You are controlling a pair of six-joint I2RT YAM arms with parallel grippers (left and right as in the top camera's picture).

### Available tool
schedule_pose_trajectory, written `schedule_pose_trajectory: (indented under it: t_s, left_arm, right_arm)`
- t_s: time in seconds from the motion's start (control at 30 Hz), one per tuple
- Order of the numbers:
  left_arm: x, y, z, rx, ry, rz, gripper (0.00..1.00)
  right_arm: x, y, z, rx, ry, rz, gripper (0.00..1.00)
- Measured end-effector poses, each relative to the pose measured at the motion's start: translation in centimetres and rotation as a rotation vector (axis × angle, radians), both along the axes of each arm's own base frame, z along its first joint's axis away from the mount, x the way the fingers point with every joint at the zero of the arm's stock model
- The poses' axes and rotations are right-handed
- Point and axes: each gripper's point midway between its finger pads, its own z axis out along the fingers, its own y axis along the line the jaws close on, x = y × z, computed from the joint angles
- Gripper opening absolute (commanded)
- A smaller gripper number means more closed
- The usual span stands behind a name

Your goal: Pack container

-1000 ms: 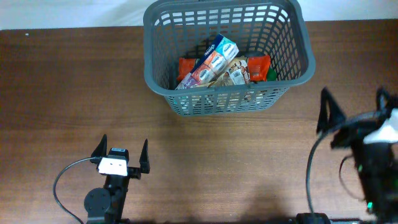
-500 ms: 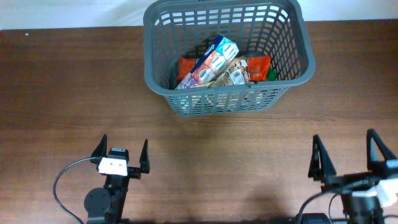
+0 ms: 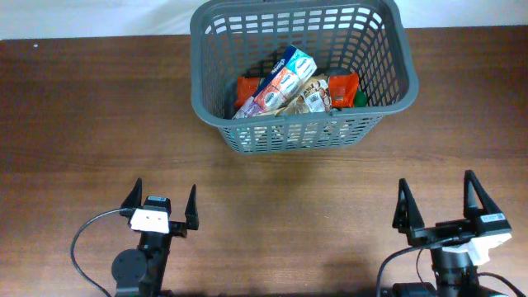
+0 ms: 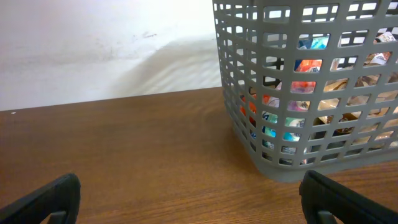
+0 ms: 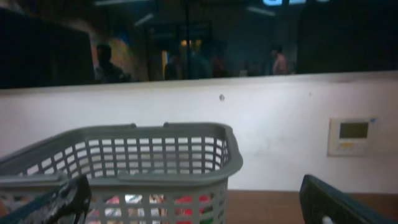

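The container, a large dark grey slotted basket point(image 3: 301, 70), stands at the back middle of the brown table. It holds several packets: a blue and white box point(image 3: 280, 78), orange packs point(image 3: 342, 87) and a beige pack point(image 3: 313, 95). It shows in the left wrist view point(image 4: 311, 87) and in the right wrist view point(image 5: 137, 162). My left gripper point(image 3: 161, 205) is open and empty near the front left edge. My right gripper point(image 3: 437, 202) is open and empty near the front right edge. Both are well apart from the basket.
A white wall point(image 4: 93, 43) lies behind the table's far edge. A small white wall panel point(image 5: 353, 135) shows in the right wrist view. Cables loop by each arm's base point(image 3: 82, 239).
My right gripper has moved down and to the left, from the right edge to the front right, and now points roughly level. The left arm and basket have not moved.
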Motion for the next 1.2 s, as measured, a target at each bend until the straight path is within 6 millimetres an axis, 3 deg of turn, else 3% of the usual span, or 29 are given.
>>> schedule_pose_trajectory:
  t_s: [0.17, 0.4, 0.57, 1.2]
  left_arm:
    - [0.0, 0.0, 0.0, 0.0, 0.0, 0.0, 0.99]
    - [0.0, 0.0, 0.0, 0.0, 0.0, 0.0, 0.99]
    - [0.0, 0.0, 0.0, 0.0, 0.0, 0.0, 0.99]
    - [0.0, 0.0, 0.0, 0.0, 0.0, 0.0, 0.99]
  right_arm:
    - [0.8, 0.0, -1.3, -0.005, 0.016, -0.001, 0.99]
    - [2.7, 0.0, -5.6, -0.012, 0.109, -0.003, 0.99]
    - [3.8, 0.0, -7.6, -0.012, 0.102, -0.003, 0.99]
    - [5.3, -0.1, -11.9, -0.011, 0.146, -0.007, 0.99]
